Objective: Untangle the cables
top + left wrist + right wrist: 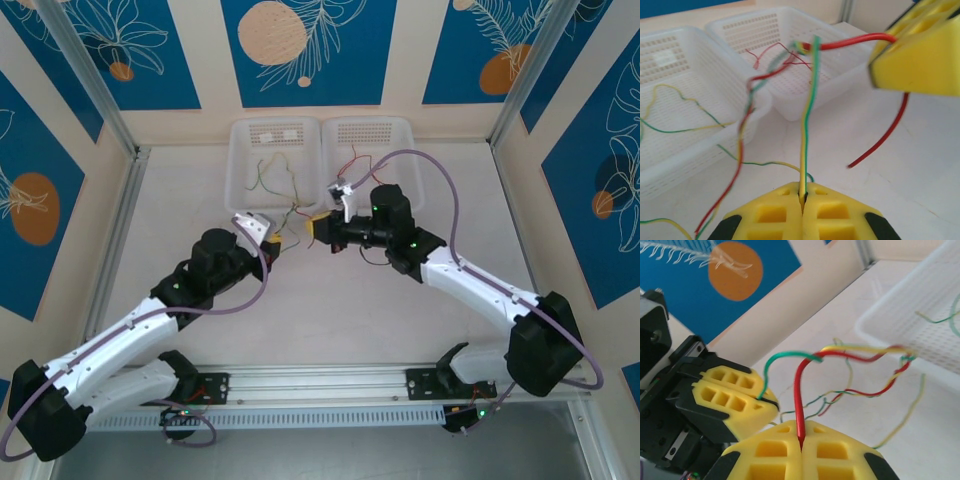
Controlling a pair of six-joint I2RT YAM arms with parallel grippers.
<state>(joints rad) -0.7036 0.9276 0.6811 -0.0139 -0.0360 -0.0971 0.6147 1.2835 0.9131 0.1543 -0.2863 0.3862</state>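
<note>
The thin cables [296, 212] hang as a knot of red, green and yellow wires between my two grippers, just in front of the baskets. My left gripper [271, 240] is shut on a green-yellow wire [808, 125], which rises taut from its yellow fingertips [785, 205] to the knot [801, 48]. My right gripper [319, 229] is shut on a red wire [799, 390] that arches up into the same knot [890, 356]. The grippers face each other closely: the right gripper [890, 45] shows in the left wrist view, the left gripper [771, 402] in the right wrist view.
Two white perforated baskets stand side by side at the back. The left basket [243, 150] holds a loose green-yellow wire [268, 176]; the right basket [400, 135] holds a thin red wire [352, 160]. Lilac arm cables [450, 215] loop beside the arms.
</note>
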